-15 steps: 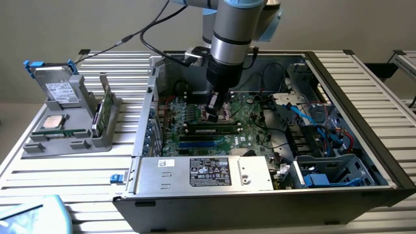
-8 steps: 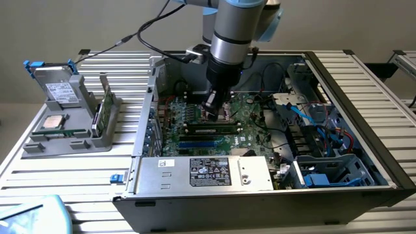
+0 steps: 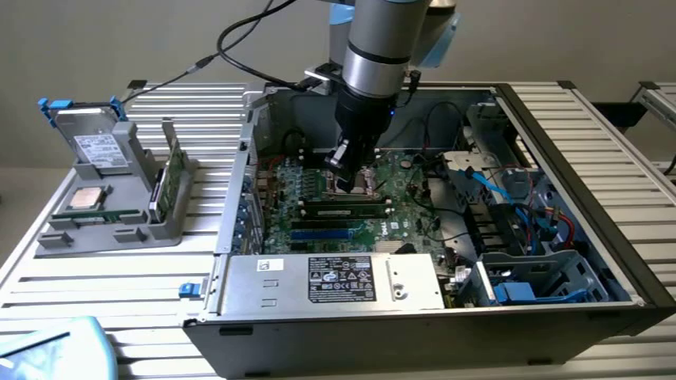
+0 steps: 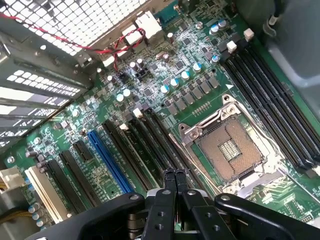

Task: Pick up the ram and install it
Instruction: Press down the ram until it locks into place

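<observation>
Jaws (image 4: 175,176): closed together, gripping nothing, just above motherboard (image 4: 150,90) slots.
Ram (image 3: 343,210): seated in a motherboard slot.

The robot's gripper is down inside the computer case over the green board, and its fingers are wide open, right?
Not quite. The gripper is down inside the computer case over the green board, but its fingers are shut, pressed together with nothing between them. The wrist view shows it.
</observation>
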Robot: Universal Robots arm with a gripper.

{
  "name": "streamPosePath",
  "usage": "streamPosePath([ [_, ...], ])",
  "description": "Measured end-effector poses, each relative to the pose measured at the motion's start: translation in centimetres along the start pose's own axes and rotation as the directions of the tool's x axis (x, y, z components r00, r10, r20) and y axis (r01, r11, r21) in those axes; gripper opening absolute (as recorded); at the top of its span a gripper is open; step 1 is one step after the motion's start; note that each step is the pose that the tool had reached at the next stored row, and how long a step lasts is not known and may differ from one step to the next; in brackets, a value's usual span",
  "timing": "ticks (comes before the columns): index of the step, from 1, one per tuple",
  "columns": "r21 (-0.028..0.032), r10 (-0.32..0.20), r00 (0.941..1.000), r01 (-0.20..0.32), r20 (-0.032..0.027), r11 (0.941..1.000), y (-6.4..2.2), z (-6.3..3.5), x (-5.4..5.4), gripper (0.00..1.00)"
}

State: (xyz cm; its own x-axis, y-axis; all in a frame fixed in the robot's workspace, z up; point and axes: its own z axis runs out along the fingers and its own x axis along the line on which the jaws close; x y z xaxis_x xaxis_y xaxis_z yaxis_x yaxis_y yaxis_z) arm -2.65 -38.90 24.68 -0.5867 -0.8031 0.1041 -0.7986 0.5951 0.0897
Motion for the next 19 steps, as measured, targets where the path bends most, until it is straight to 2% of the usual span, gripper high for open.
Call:
streamPosePath([
  [5,-0.0028,0.06,0.9982,-0.06,0.0082,0.9982,0.0,-0.02,0.0,0.1],
  [10,-0.0057,0.12,0.9926,-0.12,0.0166,0.9927,0.0,-0.02,0.0,0.1],
  [14,-0.0095,0.17,0.9851,-0.17,0.0222,0.9854,0.0,-0.02,0.0,0.1],
  [19,-0.0142,0.231,0.9727,-0.23,0.0283,0.973,0.0,-0.02,0.0,0.1],
])
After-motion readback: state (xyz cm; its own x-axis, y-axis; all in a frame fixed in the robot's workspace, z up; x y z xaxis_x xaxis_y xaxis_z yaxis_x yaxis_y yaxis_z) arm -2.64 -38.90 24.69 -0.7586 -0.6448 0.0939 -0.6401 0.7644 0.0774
